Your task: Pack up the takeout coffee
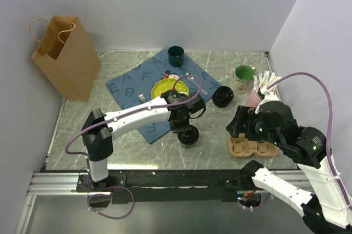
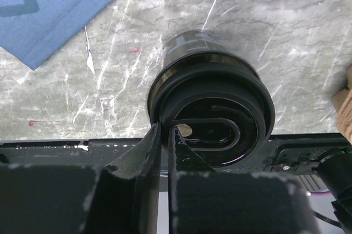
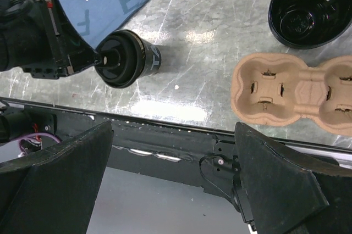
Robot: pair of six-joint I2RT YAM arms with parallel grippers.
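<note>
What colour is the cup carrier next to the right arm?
Pale brown; the cup carrier shows best in the right wrist view.

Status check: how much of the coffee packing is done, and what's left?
Nothing packed yet: the carrier pockets in view are empty. In hand: the left tool sits nearly closed at the lid rim of one black cup; a firm grip isn't clear. The right tool hangs open near the carrier. Left: seat this cup and the other black cup.
</note>
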